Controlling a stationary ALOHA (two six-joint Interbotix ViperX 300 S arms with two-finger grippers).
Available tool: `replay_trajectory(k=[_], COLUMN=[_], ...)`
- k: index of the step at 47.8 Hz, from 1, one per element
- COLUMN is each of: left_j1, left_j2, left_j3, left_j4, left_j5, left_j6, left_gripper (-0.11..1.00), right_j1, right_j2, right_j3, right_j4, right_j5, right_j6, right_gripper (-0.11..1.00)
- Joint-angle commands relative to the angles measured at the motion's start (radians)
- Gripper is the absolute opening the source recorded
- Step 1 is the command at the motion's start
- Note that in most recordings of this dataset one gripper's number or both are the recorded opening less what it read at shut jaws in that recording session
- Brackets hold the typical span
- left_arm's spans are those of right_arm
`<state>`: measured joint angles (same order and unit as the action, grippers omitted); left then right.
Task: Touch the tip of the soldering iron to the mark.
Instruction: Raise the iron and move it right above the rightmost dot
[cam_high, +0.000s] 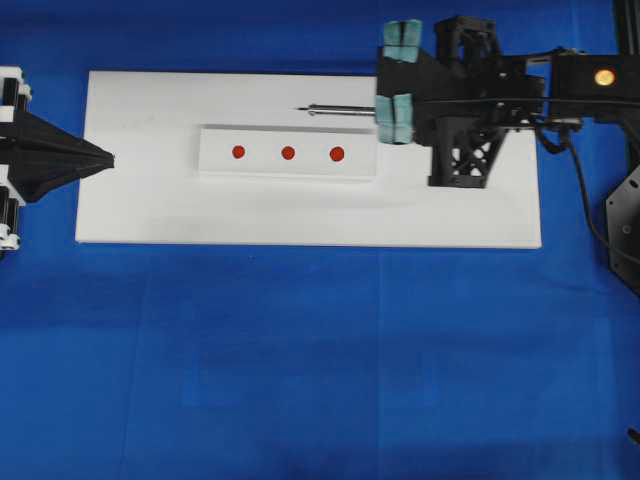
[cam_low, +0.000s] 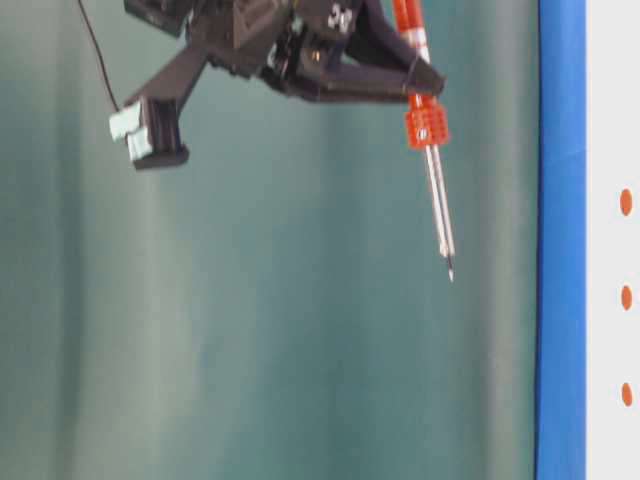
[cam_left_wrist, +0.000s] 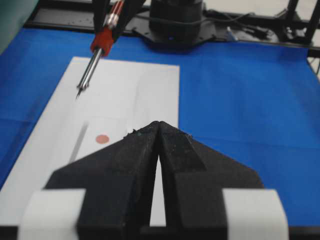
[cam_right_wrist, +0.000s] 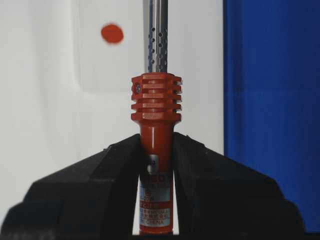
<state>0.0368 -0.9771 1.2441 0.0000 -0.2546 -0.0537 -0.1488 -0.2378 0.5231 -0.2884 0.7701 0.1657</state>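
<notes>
The right gripper (cam_right_wrist: 156, 150) was pinched on the red-orange handle of the soldering iron (cam_right_wrist: 155, 115), its black jaws pressed against the handle from both sides. In the overhead view the iron's thin metal shaft ran out to the left from that gripper, and the tip (cam_high: 298, 108) lay over the white board (cam_high: 140, 215), just beyond the far edge of the raised white block (cam_high: 288, 172) and clear of it. The table-level view showed the iron tilted, point downward, with its tip hanging in the air — touching nothing.

The mark (cam_high: 238, 152), the left-end red dot on the block, sat well to the left of the tip and uncovered. The middle dot (cam_high: 288, 153) was the one nearest the tip in the overhead view, and the right-end dot (cam_high: 337, 154) lay close to the right gripper.

The left gripper (cam_left_wrist: 158, 125) rested at the left end of the board, its black fingers pressed together to a point and holding nothing — only a thin slit showed between them from its own camera. The board lay on a blue cloth (cam_high: 320, 360).
</notes>
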Motion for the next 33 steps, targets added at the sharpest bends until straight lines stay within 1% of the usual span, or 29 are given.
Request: replay_trajectory(k=[1,7,14,33], left_j1=[0.003,0.003,0.003,0.003], left_j2=[0.003,0.003,0.003,-0.011], left_j3=[-0.009,-0.009,-0.009,-0.009], left_j4=[0.002,0.002,0.002,0.002], left_j5=[0.005,0.015,0.014,0.015], left_j6=[0.002,0.002,0.003,0.002], left_gripper=[0.0,0.0,0.0,0.0], right_j1=[0.002,0.002,0.002,0.002], right_j2=[-0.055,-0.112,-0.146,-0.117], right_j3=[0.014,0.064,0.091,0.101], right_j4=[-0.002,-0.002,0.002,0.008], right_j5=[-0.005,-0.005,-0.011,-0.026], right_j6=[0.002,0.003,0.003,0.005], right_gripper=[0.06,0.06,0.06,0.06])
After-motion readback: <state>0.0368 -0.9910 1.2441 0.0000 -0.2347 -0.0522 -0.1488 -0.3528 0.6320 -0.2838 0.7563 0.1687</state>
